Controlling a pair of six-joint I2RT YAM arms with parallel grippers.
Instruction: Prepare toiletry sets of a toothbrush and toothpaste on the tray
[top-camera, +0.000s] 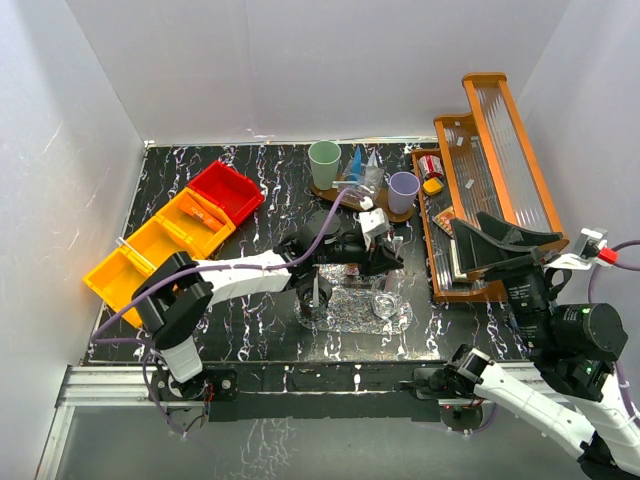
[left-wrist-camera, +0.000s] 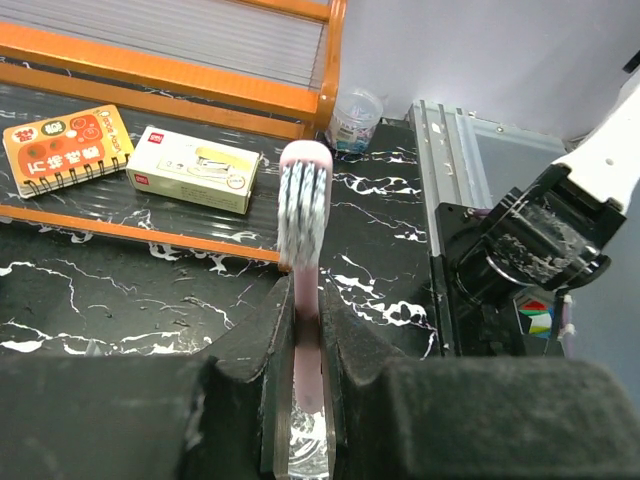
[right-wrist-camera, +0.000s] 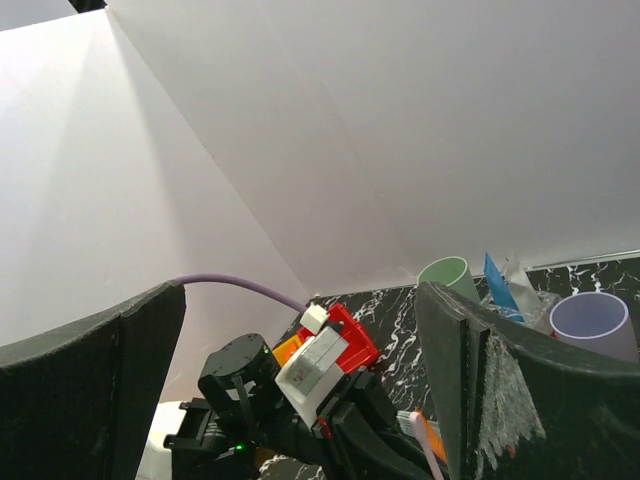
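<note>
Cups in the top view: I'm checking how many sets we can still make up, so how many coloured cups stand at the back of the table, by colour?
Tall round green cup: 1
Shorter round lilac cup: 1
Total: 2

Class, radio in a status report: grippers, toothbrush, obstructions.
Left gripper shut on toothbrush. Right gripper open, empty. Way to lilac cup looks clear.
</note>
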